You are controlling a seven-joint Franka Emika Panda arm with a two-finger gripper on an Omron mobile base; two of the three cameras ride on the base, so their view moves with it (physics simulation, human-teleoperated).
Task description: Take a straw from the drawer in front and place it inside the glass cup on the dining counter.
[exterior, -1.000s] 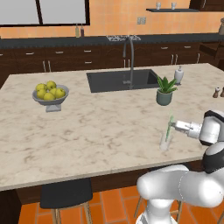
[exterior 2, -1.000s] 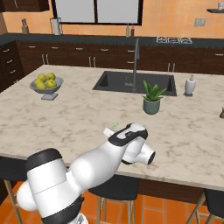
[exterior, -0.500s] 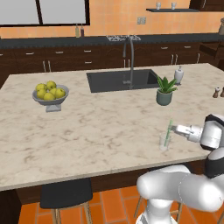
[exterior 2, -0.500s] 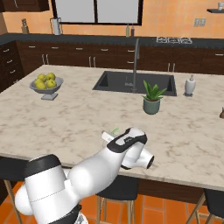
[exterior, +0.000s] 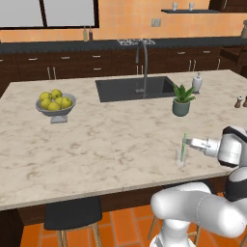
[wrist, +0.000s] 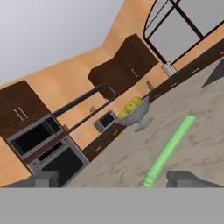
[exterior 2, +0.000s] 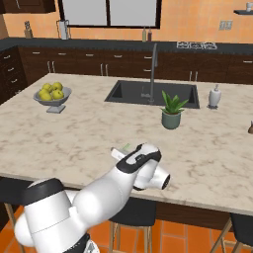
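The light-green straw [exterior: 183, 147] stands tilted in the small clear glass cup [exterior: 180, 158], near the front right edge of the beige dining counter [exterior: 106, 140]. My gripper [exterior: 189, 142] reaches in from the right at the level of the straw's upper part. In the hand view the straw [wrist: 168, 151] rises between my two widely spread fingertips, nearer the right one and touching neither, so the gripper [wrist: 116, 179] is open. My own arm hides the cup in the right base view, where a bit of the straw [exterior 2: 126, 146] peeks out by the gripper [exterior 2: 120, 151]. The drawer is out of view.
A grey bowl of fruit [exterior: 55, 103] sits at the counter's left. The dark sink [exterior: 132, 88] with its tall faucet lies at the back middle. A potted plant [exterior: 182, 100] stands just behind the cup, a soap dispenser [exterior: 197, 83] further back, and shakers [exterior: 240, 102] at the right edge.
The jaws have gone from shut on the straw to wide open. The straw stays standing in the cup, and the hand has barely moved.
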